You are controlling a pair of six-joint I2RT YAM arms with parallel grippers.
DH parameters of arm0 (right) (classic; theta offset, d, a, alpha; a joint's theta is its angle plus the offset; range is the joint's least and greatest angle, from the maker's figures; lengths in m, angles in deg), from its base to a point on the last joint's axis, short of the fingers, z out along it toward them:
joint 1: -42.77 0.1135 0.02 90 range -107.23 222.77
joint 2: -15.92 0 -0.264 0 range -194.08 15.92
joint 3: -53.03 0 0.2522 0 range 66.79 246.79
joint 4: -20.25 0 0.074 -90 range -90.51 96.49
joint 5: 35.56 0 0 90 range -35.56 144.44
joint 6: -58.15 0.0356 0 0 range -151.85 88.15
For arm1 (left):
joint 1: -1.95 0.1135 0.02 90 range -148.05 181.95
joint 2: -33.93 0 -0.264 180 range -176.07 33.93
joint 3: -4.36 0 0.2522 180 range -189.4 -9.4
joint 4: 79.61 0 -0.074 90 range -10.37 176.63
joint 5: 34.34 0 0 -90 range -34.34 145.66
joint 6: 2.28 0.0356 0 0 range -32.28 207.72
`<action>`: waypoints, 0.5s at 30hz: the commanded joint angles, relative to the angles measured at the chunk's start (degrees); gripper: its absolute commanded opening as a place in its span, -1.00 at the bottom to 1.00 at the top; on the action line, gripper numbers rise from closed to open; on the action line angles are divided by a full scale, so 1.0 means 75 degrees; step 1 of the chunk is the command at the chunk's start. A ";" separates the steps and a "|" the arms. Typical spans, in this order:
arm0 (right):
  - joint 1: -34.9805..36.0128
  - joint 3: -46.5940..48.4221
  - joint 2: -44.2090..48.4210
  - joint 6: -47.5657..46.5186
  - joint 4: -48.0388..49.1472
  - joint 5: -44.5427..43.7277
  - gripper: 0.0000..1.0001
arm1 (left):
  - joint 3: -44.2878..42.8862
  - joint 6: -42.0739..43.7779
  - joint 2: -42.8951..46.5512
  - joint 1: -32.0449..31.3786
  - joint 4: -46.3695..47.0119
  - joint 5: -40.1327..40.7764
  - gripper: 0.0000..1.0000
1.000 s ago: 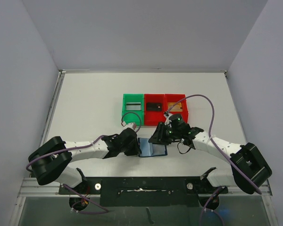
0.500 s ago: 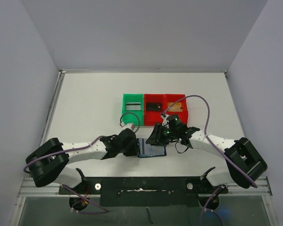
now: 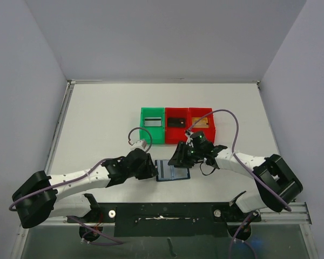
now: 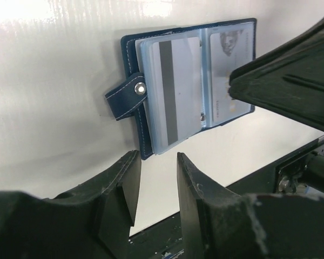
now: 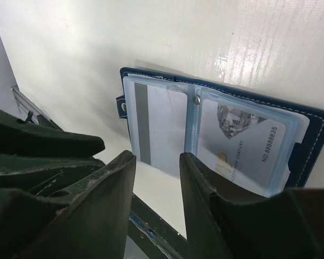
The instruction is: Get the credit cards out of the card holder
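Observation:
The dark navy card holder (image 3: pixel 171 172) lies open and flat near the table's front edge, its snap strap (image 4: pixel 125 99) pointing toward my left gripper. Its light blue pockets hold a silver-grey card with a dark stripe (image 4: pixel 175 91) (image 5: pixel 159 127) and a pale card with a diamond print (image 5: pixel 243 145). My left gripper (image 3: pixel 150 169) (image 4: pixel 157 162) is open just off the holder's left edge, with nothing between its fingers. My right gripper (image 3: pixel 176 160) (image 5: pixel 156 162) hovers open over the holder, holding nothing.
Three small bins stand in a row behind the holder: a green bin (image 3: pixel 142 125) with a silver-grey card, a red bin (image 3: pixel 176 133) with a black card, and another red bin (image 3: pixel 211 124) with a gold-tan card. The black base rail (image 3: pixel 162 211) runs along the front.
My left gripper has opened and drawn back a little from the holder's left edge, with its arm swung lower and leftward. The right gripper has opened slightly and lowered a little over the holder.

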 commanded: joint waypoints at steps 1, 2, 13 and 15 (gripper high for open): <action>0.0015 0.0202 -0.0189 -0.0037 0.0470 0.0147 -0.22 | -0.0175 0.0077 0.0221 0.0034 0.0467 0.0050 -0.35; 0.0026 0.0193 -0.0222 -0.0028 0.0495 0.0131 -0.23 | -0.0244 0.0147 0.0135 0.0054 0.0582 -0.0012 -0.35; 0.0061 -0.0046 -0.0739 0.0107 0.0946 0.0216 -0.32 | -0.0683 0.0615 -0.1351 0.0171 0.1184 -0.0417 -0.57; 0.0092 -0.0053 -0.0844 0.0107 0.0774 0.0006 -0.34 | -0.0518 0.0518 -0.1608 0.0263 0.1122 -0.0417 -0.73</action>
